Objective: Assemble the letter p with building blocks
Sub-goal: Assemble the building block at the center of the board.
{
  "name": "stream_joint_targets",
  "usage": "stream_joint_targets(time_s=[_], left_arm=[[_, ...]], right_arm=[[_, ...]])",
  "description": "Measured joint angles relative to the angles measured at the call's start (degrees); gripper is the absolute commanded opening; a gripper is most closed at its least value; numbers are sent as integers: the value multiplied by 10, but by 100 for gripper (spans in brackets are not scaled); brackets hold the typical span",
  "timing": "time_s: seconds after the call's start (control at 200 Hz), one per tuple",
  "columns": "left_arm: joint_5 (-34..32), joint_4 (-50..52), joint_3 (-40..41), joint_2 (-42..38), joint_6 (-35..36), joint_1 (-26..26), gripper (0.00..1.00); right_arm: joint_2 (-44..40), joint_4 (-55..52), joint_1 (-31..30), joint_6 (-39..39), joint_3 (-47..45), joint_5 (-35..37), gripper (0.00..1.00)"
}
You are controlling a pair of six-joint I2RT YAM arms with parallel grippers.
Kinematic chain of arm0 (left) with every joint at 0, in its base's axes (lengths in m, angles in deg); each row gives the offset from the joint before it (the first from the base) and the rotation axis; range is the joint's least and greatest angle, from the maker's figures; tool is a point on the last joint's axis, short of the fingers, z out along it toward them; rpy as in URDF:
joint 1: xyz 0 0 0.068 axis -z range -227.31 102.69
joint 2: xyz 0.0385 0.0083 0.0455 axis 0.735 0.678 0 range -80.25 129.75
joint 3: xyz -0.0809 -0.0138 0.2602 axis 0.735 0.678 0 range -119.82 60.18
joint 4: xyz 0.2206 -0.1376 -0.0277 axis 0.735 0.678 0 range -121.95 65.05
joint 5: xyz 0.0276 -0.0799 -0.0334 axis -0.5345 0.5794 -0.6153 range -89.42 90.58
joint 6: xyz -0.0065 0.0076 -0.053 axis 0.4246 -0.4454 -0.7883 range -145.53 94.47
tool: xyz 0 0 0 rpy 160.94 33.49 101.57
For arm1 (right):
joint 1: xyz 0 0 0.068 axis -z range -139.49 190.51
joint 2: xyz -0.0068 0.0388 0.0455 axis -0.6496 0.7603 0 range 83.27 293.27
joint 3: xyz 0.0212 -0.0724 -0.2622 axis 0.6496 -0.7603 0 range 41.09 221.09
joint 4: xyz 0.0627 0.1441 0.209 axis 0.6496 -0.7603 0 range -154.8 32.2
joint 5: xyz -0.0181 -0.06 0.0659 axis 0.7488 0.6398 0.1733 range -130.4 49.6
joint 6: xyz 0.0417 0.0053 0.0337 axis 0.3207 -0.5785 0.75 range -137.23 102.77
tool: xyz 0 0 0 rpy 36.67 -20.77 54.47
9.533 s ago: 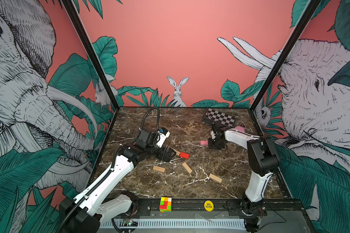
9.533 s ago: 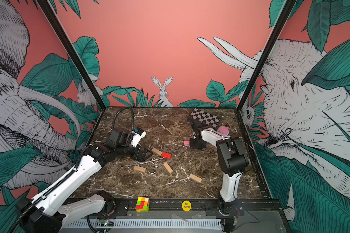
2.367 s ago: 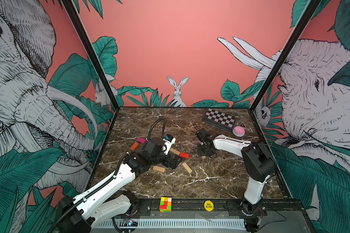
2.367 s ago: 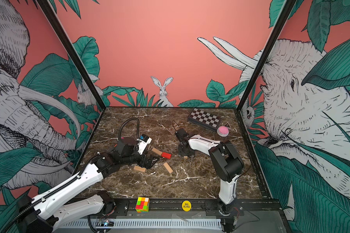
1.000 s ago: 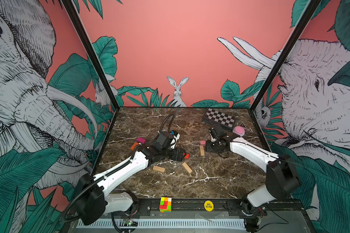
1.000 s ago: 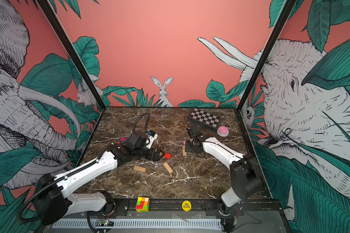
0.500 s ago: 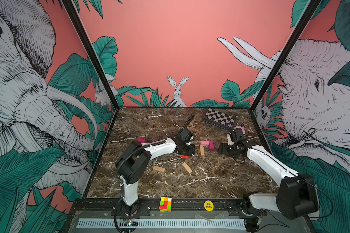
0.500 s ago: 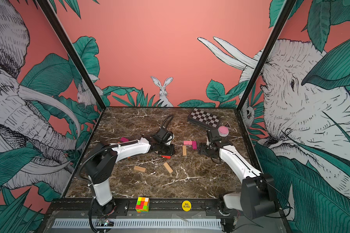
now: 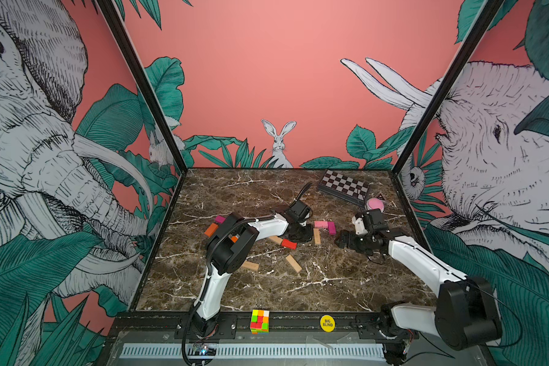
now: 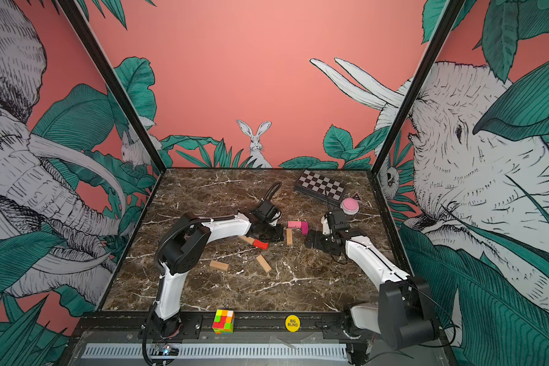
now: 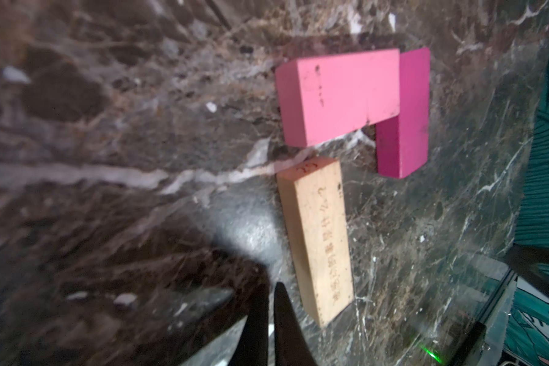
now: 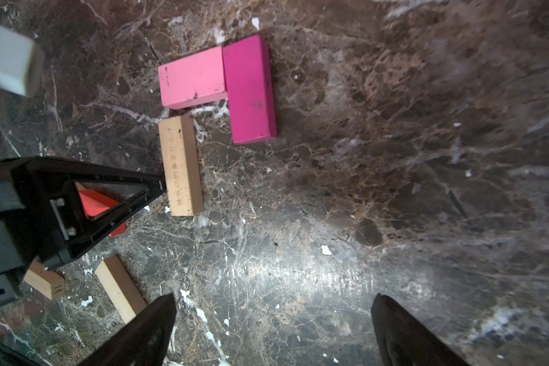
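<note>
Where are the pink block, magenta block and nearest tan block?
pink block [image 12: 192,76]: right wrist view, top face centre.
magenta block [image 12: 249,88]: right wrist view, top face centre.
tan block [image 12: 179,164]: right wrist view, top face centre.

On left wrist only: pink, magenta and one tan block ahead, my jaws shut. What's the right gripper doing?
Observer: The right gripper is open and holds nothing. It sits just past the magenta block from you.
Operator: Spare blocks near me?
Observer: A red block lies right beside your left gripper, outside your frame.
Operator: Any plain ones left?
Observer: Yes. A tan block and a second tan block lie apart, nearer the front of the table. A third tan block lies next to the red one.
</note>
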Motion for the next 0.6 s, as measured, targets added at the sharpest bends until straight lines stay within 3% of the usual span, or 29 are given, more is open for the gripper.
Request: stream_joint_targets(time_s=[0.32, 0.6], left_arm=[[8, -5, -31, 24, -5, 0, 10], [9, -5, -30, 24, -6, 0, 10]], right_arm=[[5, 50, 3, 7, -14, -41, 96], [83, 135, -5, 54, -55, -87, 50]])
